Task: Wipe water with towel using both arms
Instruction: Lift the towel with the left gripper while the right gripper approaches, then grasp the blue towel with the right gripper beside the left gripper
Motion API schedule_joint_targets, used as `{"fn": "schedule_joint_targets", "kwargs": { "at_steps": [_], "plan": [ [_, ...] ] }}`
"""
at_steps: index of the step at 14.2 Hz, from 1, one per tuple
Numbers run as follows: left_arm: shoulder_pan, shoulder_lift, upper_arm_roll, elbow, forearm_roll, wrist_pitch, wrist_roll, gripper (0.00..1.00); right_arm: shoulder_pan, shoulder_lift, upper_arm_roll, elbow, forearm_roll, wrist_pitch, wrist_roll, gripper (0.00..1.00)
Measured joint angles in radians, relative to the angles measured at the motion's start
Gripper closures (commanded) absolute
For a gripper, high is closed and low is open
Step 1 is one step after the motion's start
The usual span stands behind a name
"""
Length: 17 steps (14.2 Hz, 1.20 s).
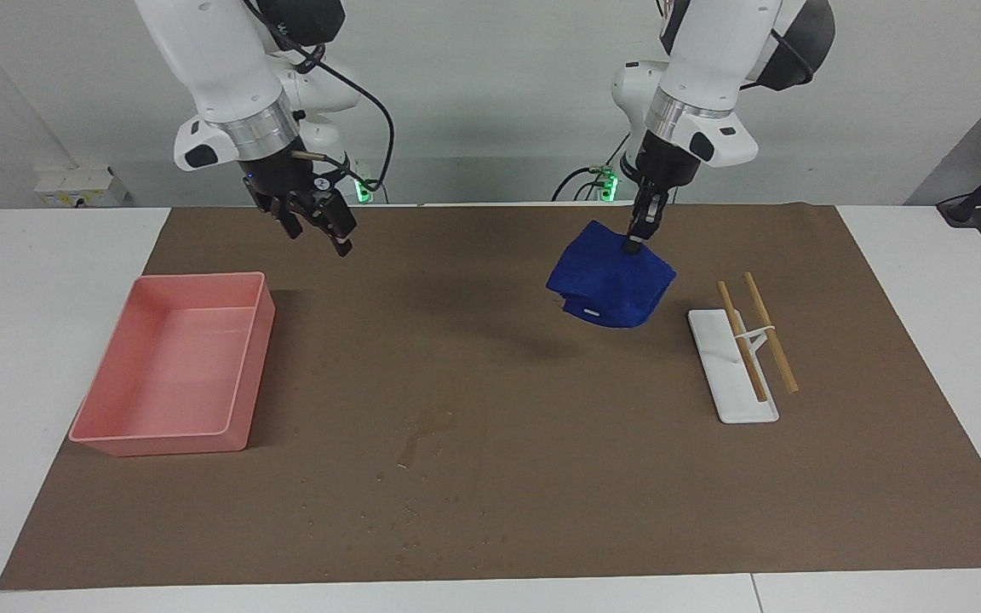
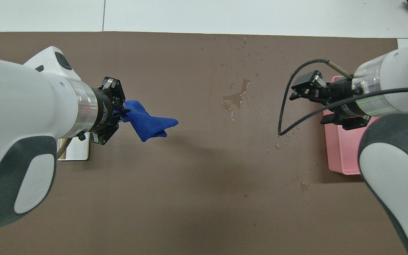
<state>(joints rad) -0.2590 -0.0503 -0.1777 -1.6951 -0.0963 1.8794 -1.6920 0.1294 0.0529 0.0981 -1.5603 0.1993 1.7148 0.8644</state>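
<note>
Partly hidden things come first: in the overhead view the left arm's wrist covers most of the white tray, so only a corner of it shows, and the right arm's body covers a large part of the pink bin. In the facing view both are plain to see, the white tray bearing two wooden sticks joined by a thin white piece, the pink bin lying at the right arm's end of the brown mat.

Taking the water as the landmark, it is a thin glossy smear with tiny droplets scattered around it and farther from the robots than it; its edges are hard to make out on the mat. In the overhead view the water glints more clearly.

The left gripper is clamped on the middle of the top edge of the towel, which hangs free in the air over the mat, above a spot nearer to the robots than the water and toward the left arm's end, between the water and the tray. A little white label shows at the towel's lower edge; no writing on it can be read. From above, the towel juts out from the left gripper.

The right gripper, jaws spread wide and holding nothing, hangs over the mat between the water and the bin, toward the robots' edge. Above, the right gripper shows with a black cable looping past it.
</note>
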Motion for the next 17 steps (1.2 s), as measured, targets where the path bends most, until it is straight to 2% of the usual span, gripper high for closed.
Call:
{"fn": "schedule_joint_targets", "kwargs": {
  "at_steps": [4, 8, 12, 15, 16, 17],
  "plan": [
    [0.000, 0.000, -0.044, 0.021, -0.021, 0.000, -0.260, 1.00, 0.077, 0.048, 0.001, 0.000, 0.120, 0.099, 0.304, 0.04],
    [-0.014, 0.005, -0.066, 0.039, -0.025, 0.012, -0.482, 1.00, 0.137, 0.051, 0.001, -0.002, 0.195, 0.116, 0.528, 0.04],
    [-0.071, 0.021, -0.066, 0.040, -0.039, 0.152, -0.622, 1.00, 0.161, 0.051, 0.001, -0.005, 0.290, 0.134, 0.673, 0.04],
    [-0.082, 0.029, -0.067, 0.040, -0.039, 0.228, -0.683, 1.00, 0.198, 0.046, 0.001, -0.041, 0.297, 0.194, 0.744, 0.04],
    [-0.084, 0.030, -0.066, 0.040, -0.039, 0.238, -0.692, 1.00, 0.214, 0.041, 0.001, -0.061, 0.297, 0.213, 0.764, 0.09],
    [-0.087, 0.030, -0.066, 0.040, -0.039, 0.244, -0.704, 1.00, 0.229, 0.034, 0.001, -0.082, 0.297, 0.231, 0.781, 0.20]
  ]
}}
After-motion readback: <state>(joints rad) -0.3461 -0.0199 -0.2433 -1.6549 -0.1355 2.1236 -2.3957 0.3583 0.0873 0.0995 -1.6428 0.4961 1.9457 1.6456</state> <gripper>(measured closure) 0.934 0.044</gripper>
